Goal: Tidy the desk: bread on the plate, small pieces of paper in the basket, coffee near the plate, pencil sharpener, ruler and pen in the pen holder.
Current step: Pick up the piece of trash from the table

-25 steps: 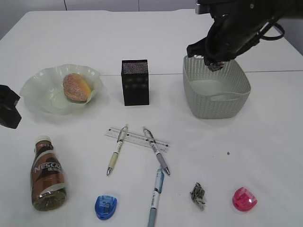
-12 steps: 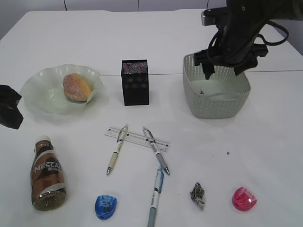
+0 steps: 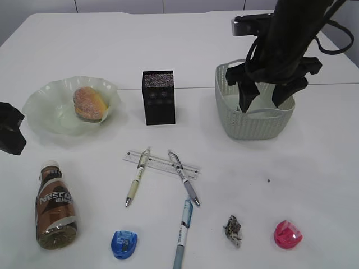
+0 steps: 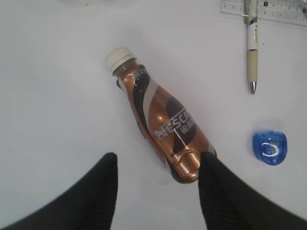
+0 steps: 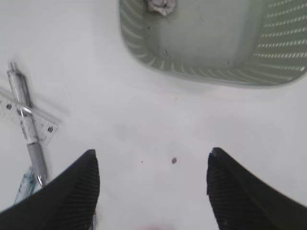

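The bread (image 3: 90, 102) lies on the green plate (image 3: 42, 109). On its side near the front left is the coffee (image 4: 160, 124), its base close to the right finger of my open left gripper (image 4: 159, 158), which holds nothing. My right gripper (image 3: 263, 96) hangs open and empty over the basket (image 3: 252, 120). One small piece of paper (image 5: 160, 5) lies inside the basket (image 5: 192, 72); another (image 3: 233, 230) is on the table. The ruler (image 3: 161, 163) lies under two pens (image 3: 137, 178) (image 3: 184, 178), with a third pen (image 3: 183, 232) below. The pen holder (image 3: 159, 97) stands mid-table.
A blue pencil sharpener (image 3: 124, 244) sits at the front edge, right of the coffee. A pink pencil sharpener (image 3: 288, 235) sits at the front right. My left gripper (image 3: 10, 128) shows at the exterior view's left edge. A small dark speck (image 3: 268, 180) marks the table.
My right gripper went from shut to open over the basket, and a paper scrap now lies inside. The right arm turned more upright. The left arm has not moved.
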`<state>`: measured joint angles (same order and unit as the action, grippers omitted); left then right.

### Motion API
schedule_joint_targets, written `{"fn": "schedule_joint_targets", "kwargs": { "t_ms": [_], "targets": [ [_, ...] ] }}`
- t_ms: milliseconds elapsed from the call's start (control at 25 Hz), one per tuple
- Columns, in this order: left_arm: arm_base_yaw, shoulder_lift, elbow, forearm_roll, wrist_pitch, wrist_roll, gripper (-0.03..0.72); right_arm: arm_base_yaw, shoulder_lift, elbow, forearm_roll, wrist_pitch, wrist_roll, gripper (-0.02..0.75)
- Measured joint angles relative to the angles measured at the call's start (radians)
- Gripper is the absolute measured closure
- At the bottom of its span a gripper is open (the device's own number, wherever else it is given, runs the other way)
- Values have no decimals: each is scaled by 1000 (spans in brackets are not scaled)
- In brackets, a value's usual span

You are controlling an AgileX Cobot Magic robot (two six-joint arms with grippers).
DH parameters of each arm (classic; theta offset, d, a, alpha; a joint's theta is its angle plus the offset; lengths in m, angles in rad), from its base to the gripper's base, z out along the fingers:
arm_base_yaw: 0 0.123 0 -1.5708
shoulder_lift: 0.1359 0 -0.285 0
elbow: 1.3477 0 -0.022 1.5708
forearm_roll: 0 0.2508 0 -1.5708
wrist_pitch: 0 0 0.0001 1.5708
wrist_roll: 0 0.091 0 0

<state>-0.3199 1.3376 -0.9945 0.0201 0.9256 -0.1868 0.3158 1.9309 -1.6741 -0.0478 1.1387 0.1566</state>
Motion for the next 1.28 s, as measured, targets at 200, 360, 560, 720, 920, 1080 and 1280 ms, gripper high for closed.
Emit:
{"fn": "schedule_joint_targets", "kwargs": {
  "t_ms": [200,360,560,720,920,1080,1280],
  "targets": [
    [0,0,0,0,-3,0,293,38,-44,30,11,61,-39,239],
    [0,0,0,0,-6,0,293,72,-113,146,21,60,-45,239],
    [0,0,0,0,-6,0,293,109,-206,344,82,-13,-45,239],
    [0,0,0,0,-6,0,293,163,-226,462,103,-64,-29,239],
    [0,0,0,0,-8,0,295,249,-214,532,107,-157,56,239],
    [0,0,0,2,-10,0,296,257,-179,538,128,-204,83,239],
    [0,0,0,4,-31,0,296,257,-124,538,132,-219,88,239]
  ]
}}
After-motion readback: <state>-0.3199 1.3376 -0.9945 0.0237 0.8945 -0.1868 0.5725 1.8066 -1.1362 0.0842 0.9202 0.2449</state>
